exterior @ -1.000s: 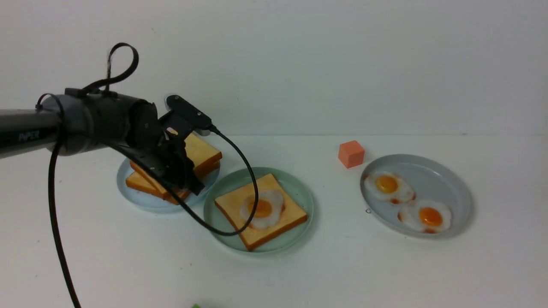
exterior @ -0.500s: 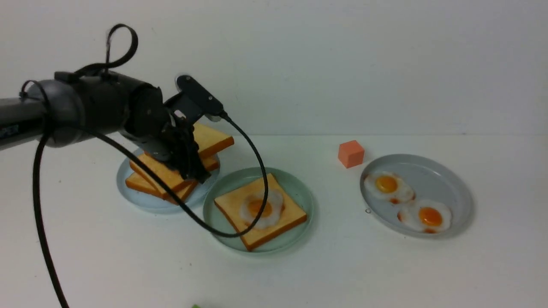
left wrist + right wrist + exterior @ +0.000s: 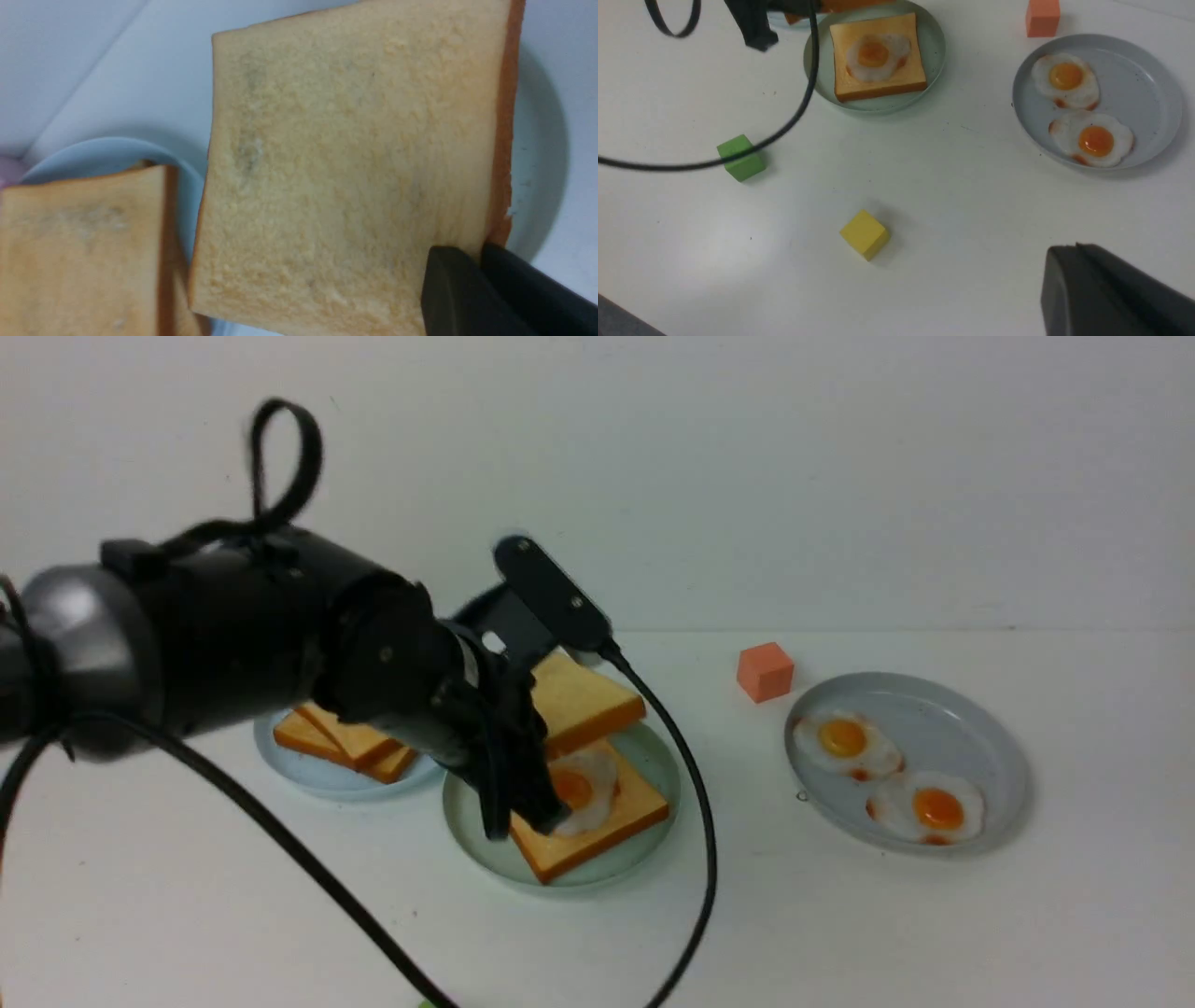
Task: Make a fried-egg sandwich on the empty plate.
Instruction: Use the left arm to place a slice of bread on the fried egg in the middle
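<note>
My left gripper (image 3: 523, 807) is shut on one corner of a golden toast slice (image 3: 583, 698) and holds it tilted above the pale mint-green plate (image 3: 597, 879). On that plate lies another toast slice (image 3: 607, 826) with a white fried egg (image 3: 583, 784) on top. In the left wrist view the held slice (image 3: 355, 163) fills the picture, pinched by the left gripper (image 3: 481, 252), with the mint plate (image 3: 537, 163) beneath. My right gripper (image 3: 1078, 261) is shut and empty, high over bare table; it does not show in the front view.
A pale blue plate (image 3: 317, 779) with the remaining toast stack (image 3: 350, 742) sits left of the mint plate. A grey plate (image 3: 971, 728) holds two eggs at the right. An orange cube (image 3: 766, 672), green cube (image 3: 740, 157) and yellow cube (image 3: 865, 233) lie on the table.
My left gripper has lifted the top toast slice off the stack and carried it rightward, from over the blue plate to over the egg-topped toast on the mint plate.
</note>
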`<control>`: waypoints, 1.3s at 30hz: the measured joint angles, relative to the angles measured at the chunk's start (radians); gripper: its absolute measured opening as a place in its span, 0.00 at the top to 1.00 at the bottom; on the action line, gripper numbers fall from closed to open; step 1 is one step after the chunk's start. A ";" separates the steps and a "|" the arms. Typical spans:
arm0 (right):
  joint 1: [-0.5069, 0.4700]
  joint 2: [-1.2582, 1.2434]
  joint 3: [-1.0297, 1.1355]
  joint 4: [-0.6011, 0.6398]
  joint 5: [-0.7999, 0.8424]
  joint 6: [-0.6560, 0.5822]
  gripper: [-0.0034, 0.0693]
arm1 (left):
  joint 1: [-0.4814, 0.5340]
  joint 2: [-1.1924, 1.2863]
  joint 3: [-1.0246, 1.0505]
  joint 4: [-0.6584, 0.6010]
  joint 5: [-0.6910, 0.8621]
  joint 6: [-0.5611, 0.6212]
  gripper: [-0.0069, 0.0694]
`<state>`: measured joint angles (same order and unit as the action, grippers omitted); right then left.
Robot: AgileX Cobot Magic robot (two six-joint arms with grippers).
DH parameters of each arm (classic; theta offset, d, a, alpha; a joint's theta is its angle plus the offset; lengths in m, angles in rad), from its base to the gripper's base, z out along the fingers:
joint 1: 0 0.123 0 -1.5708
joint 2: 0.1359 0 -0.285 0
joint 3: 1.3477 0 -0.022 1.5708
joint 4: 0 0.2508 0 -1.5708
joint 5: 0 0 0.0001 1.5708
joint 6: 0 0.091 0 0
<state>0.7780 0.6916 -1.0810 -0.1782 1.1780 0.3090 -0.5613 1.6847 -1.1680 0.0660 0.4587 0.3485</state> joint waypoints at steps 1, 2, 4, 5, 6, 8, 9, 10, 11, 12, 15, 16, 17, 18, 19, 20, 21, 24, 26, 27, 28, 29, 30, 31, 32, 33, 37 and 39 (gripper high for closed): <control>0.000 0.000 0.000 -0.004 0.000 -0.001 0.91 | -0.019 0.017 0.010 -0.001 -0.016 0.000 0.88; 0.000 0.000 0.000 -0.005 0.000 0.000 0.91 | -0.019 0.017 0.010 -0.001 -0.018 0.000 0.88; 0.000 0.000 0.000 -0.005 0.000 0.000 0.91 | -0.027 0.042 0.013 0.000 -0.033 0.000 0.88; 0.000 0.000 0.000 -0.008 0.000 0.000 0.90 | -0.028 0.054 0.013 0.001 -0.042 0.000 0.88; 0.000 0.000 0.000 -0.009 0.000 0.000 0.90 | -0.028 0.055 0.013 0.002 -0.043 0.000 0.88; 0.000 0.000 0.000 -0.019 0.000 -0.001 0.90 | -0.028 0.072 0.013 0.002 -0.044 0.004 0.88; 0.000 0.000 0.000 -0.021 0.000 -0.001 0.90 | -0.028 0.076 0.013 0.002 -0.044 0.007 0.88; 0.000 0.000 0.000 -0.024 0.000 -0.001 0.90 | -0.028 0.081 0.013 0.002 -0.043 0.008 0.88; 0.000 0.000 0.000 -0.027 0.000 -0.001 0.90 | -0.028 0.084 0.013 0.002 -0.045 0.011 0.88; 0.000 0.000 0.000 -0.030 0.000 -0.001 0.90 | -0.028 0.088 0.013 0.002 -0.045 0.011 0.88; 0.000 0.000 0.000 -0.030 0.000 -0.001 0.90 | -0.028 0.093 0.013 -0.002 -0.044 0.011 0.88; 0.000 0.000 0.000 -0.030 0.000 -0.002 0.90 | -0.028 0.095 0.013 -0.003 -0.044 0.011 0.88; 0.000 0.000 0.000 -0.030 -0.001 -0.006 0.90 | -0.028 0.097 0.013 -0.005 -0.044 0.011 0.88; 0.000 0.000 0.000 -0.030 -0.001 -0.011 0.90 | -0.028 0.101 0.013 -0.006 -0.044 0.011 0.88; 0.000 0.000 0.000 -0.030 -0.002 -0.015 0.90 | -0.028 0.105 0.013 -0.008 -0.044 0.011 0.88; 0.000 0.000 0.000 -0.030 -0.003 -0.018 0.89 | -0.028 0.109 0.013 -0.009 -0.044 0.011 0.88; 0.000 0.000 0.000 -0.030 -0.003 -0.019 0.89 | -0.028 0.109 0.013 -0.010 -0.044 0.011 0.88; 0.000 0.000 0.000 -0.030 -0.003 -0.019 0.89 | -0.028 0.113 0.013 -0.011 -0.044 0.011 0.84; 0.000 0.000 0.000 -0.030 -0.003 -0.019 0.89 | -0.028 0.113 0.013 -0.011 -0.044 0.011 0.78; 0.000 0.000 0.000 -0.030 -0.003 -0.019 0.89 | -0.028 0.113 0.013 -0.011 -0.044 0.011 0.75; 0.000 0.000 0.000 -0.030 -0.003 -0.020 0.89 | -0.028 0.113 0.013 -0.011 -0.044 0.011 0.69; 0.000 0.000 0.000 -0.027 -0.003 -0.020 0.89 | -0.028 0.113 0.013 -0.012 -0.045 0.011 0.59; 0.000 0.000 0.000 -0.025 -0.003 -0.020 0.89 | -0.028 0.113 0.013 -0.012 -0.045 0.011 0.53; 0.000 0.000 0.000 -0.022 -0.003 -0.020 0.89 | -0.028 0.113 0.013 -0.012 -0.045 0.011 0.45; 0.000 0.000 0.000 -0.020 -0.003 -0.020 0.89 | -0.028 0.113 0.013 -0.012 -0.045 0.011 0.41; 0.000 0.000 0.000 -0.020 -0.003 -0.020 0.89 | -0.028 0.113 0.013 -0.012 -0.045 0.011 0.40; 0.000 0.000 0.000 -0.019 -0.003 -0.021 0.89 | -0.028 0.098 0.013 -0.044 -0.045 -0.036 0.25; 0.000 0.000 0.000 -0.019 -0.003 -0.021 0.89 | -0.028 0.068 0.013 -0.066 -0.044 -0.089 0.24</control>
<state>0.7780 0.6916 -1.0810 -0.1973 1.1748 0.2883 -0.5897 1.7531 -1.1553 0.0000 0.4149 0.2598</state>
